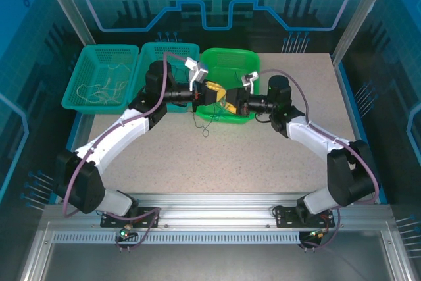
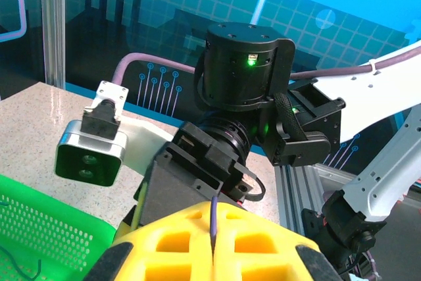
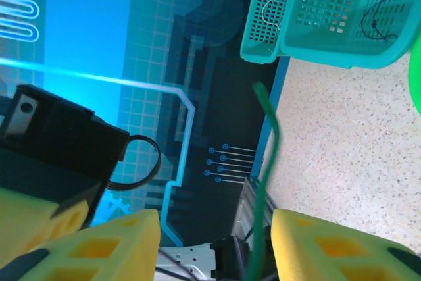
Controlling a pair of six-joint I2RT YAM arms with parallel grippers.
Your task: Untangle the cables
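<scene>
Cables, top view: I see white cables (image 1: 102, 89) lying in the left-hand basket (image 1: 79, 100). A thin dark strand (image 1: 205, 125) shows just in front of the bright green basket (image 1: 227, 57). I can't tell whether it is on or above the table (image 1: 296, 136).
Middle basket, top view: the teal basket (image 1: 181, 49) sits between the other two. Its contents are too small to read here.
Grippers, top view: the left gripper (image 1: 210, 91) and right gripper (image 1: 230, 101) meet tip to tip over the bright green basket. I can't read the jaws from up here.
Left gripper, left wrist view: the yellow fingers (image 2: 177, 241) are pressed together, clamped on a pinched cable (image 2: 214, 218). It is dark and hair-thin, standing up out of the seam.
Background, left wrist view: the right arm's wrist camera (image 2: 89, 153) is close ahead. A corner of the bright green basket is at lower left, with another dark wire (image 2: 20, 266) inside.
Right gripper, right wrist view: the yellow fingers (image 3: 329, 245) stand apart with a clear gap, gripping nothing.
Green strand, right wrist view: a thin green strand (image 3: 271, 156) rises through that gap, nearer the right-hand finger. I can't tell if it touches.
Baskets, right wrist view: the middle basket holds a dark cable (image 3: 381, 11). The basket beside it holds a white loop (image 3: 268, 12).
</scene>
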